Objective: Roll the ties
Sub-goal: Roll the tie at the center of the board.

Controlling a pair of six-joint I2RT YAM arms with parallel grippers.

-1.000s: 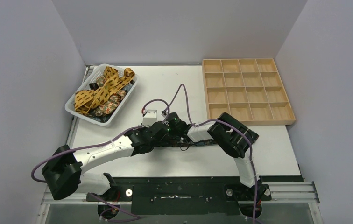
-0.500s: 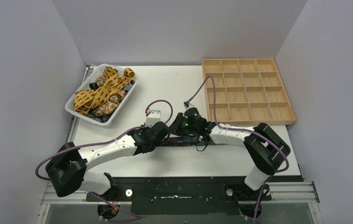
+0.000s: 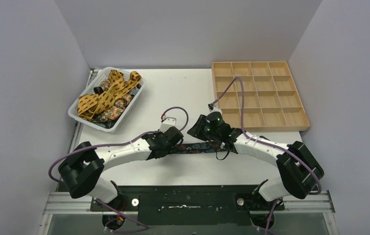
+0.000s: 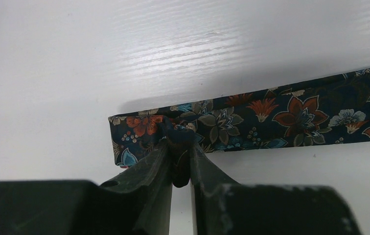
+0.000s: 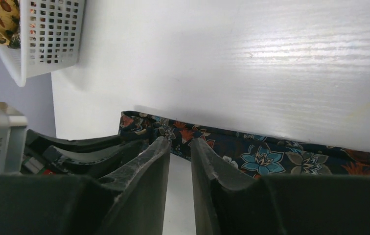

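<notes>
A dark navy floral tie (image 3: 200,147) lies flat across the table in front of the arms. In the left wrist view the tie (image 4: 281,115) runs to the right edge, and my left gripper (image 4: 179,147) is shut on a pinch of fabric near its blunt left end. The left gripper shows in the top view (image 3: 172,146) too. My right gripper (image 5: 180,142) hovers at the far edge of the tie (image 5: 271,156), its jaws a narrow gap apart with part of the tie and white table between them; in the top view the right gripper (image 3: 194,137) sits just right of the left one.
A white mesh basket (image 3: 139,90) at the back left holds mustard-yellow spotted ties (image 3: 104,95) and more floral ones; the basket (image 5: 46,39) also shows in the right wrist view. A wooden compartment tray (image 3: 256,95) stands at the back right. Purple cables loop above both wrists.
My right arm has swung to the right, carrying its gripper rightward along the tie. My left gripper has shifted slightly right, still holding the tie's end.
</notes>
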